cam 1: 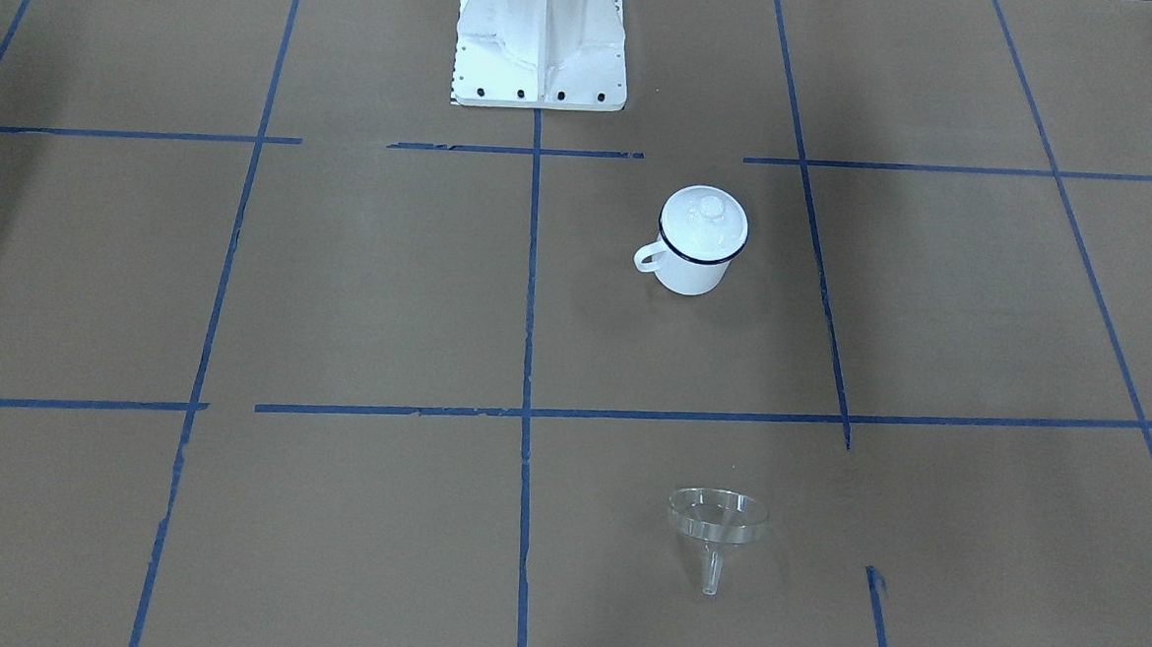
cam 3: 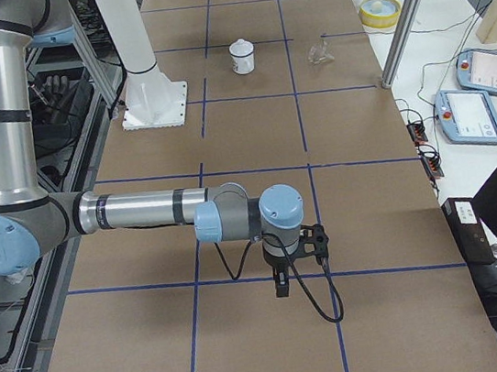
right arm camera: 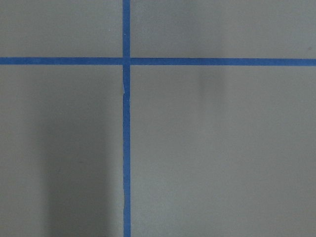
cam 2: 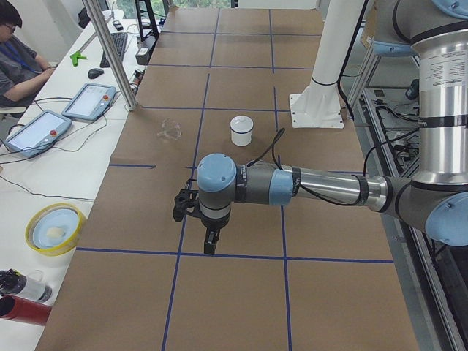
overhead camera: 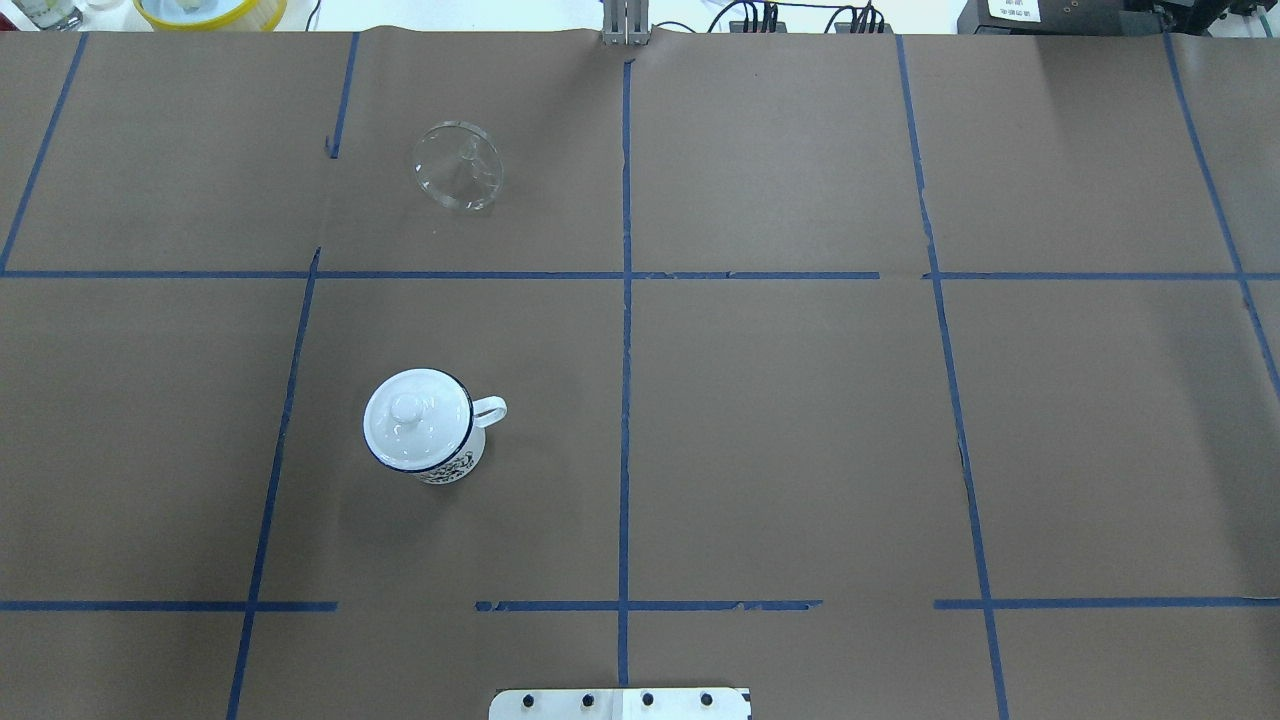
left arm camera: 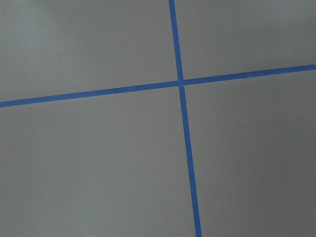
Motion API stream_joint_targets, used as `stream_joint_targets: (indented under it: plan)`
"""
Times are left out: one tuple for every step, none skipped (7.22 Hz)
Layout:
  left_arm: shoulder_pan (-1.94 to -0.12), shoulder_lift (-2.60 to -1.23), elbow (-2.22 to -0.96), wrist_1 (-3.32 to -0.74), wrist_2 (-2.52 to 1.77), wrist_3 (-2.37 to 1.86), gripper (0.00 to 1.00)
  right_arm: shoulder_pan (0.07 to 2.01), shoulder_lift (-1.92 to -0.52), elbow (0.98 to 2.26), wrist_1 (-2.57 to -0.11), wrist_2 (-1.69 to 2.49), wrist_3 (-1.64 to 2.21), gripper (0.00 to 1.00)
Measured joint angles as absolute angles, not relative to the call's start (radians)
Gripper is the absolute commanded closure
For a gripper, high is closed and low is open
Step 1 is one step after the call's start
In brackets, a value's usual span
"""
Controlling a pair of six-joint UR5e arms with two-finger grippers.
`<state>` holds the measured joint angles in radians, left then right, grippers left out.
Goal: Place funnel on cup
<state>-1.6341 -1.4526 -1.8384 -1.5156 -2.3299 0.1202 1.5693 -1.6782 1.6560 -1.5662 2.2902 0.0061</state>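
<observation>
- The left gripper [cam 2: 210,245] is seen only from the side, pointed down over the counter [overhead camera: 800,420]; whether it is open or closed cannot be told.
- The right gripper [cam 3: 282,285] is likewise caught only in a side view, pointed down; its state cannot be told either.
- Nothing but brown counter and crossing blue tape lines [left arm camera: 180,81] is shown by both wrist cameras.
- Both grippers are held well apart from the task's things.
- The cup [cam 1: 689,270] is stood upright on the robot's left half of the counter, fairly near the robot's base, with its handle turned toward the centre line.
- A white knobbed lid [cam 1: 706,220] is seated on the cup's mouth.
- The funnel [cam 1: 716,523] is found lying on its side well beyond the cup, near the far edge, spout pointed away from the robot.
</observation>
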Motion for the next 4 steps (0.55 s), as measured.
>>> stream_joint_targets:
  plan:
    - [-1.634, -1.473, -1.863, -1.52, -2.329, 0.117, 0.0, 1.569, -1.678, 1.656, -1.566, 2.29, 0.006, 0.0]
    - [-1.634, -1.525, -1.881, -1.53, -2.327, 0.111, 0.0, 1.569, -1.678, 1.656, -1.566, 2.29, 0.006, 0.0]
    - [-1.634, -1.594, -1.885, -1.543, -2.32, 0.087, 0.0, 1.569, -1.678, 1.656, -1.566, 2.29, 0.006, 0.0]
    - [-1.634, -1.645, -1.892, -1.567, -2.314, 0.014, 0.0, 1.569, -1.678, 1.655, -1.566, 2.29, 0.006, 0.0]
